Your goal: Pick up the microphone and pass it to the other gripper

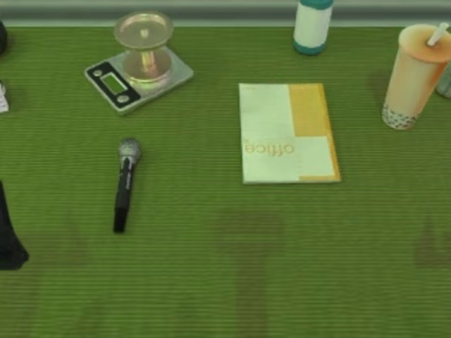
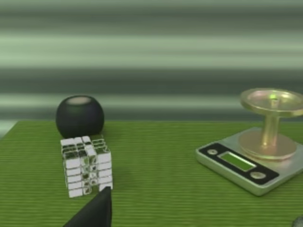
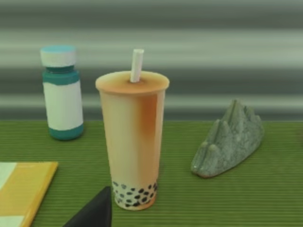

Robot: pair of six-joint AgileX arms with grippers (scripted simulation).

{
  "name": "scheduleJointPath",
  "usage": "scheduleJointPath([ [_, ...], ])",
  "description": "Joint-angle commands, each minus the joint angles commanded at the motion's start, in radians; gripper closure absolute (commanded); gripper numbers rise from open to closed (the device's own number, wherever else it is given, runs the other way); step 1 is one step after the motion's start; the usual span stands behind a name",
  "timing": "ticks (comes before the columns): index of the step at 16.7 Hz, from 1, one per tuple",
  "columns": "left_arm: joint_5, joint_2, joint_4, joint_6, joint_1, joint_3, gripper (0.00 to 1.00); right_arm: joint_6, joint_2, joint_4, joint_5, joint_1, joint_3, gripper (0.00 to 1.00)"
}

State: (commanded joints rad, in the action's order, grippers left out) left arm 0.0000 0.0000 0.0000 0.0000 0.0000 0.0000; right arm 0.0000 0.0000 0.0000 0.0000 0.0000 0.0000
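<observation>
Microphone lies untouched at 9 o'clock; left gripper parked nearby, can't tell its opening. I'd grab mid-handle, leaving room for the handoff.

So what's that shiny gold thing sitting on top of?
The gold stand sits on a kitchen scale, beyond the microphone. Its base hides part of the scale's platform, so nothing can be seen underneath.

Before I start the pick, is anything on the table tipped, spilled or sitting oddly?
Nothing stands out. The microphone lies flat on the mat, untouched, head toward the scale. The bubble tea cup and bottle stand upright with no spill, and the booklet lies flat.
</observation>
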Motion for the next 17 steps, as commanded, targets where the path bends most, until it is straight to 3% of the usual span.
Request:
scheduleJointPath([
  [4,0.001,0.031,-0.024,-0.004,-0.009,0.027,0.00,0.000,0.000,0.000,0.000,0.000,0.000,0.00],
  [8,-0.002,0.220,-0.153,-0.032,-0.052,0.180,0.00,0.000,0.000,0.000,0.000,0.000,0.000,0.00],
  [17,-0.014,1.079,-0.576,-0.173,-0.194,0.813,0.00,0.000,0.000,0.000,0.000,0.000,0.000,0.00],
])
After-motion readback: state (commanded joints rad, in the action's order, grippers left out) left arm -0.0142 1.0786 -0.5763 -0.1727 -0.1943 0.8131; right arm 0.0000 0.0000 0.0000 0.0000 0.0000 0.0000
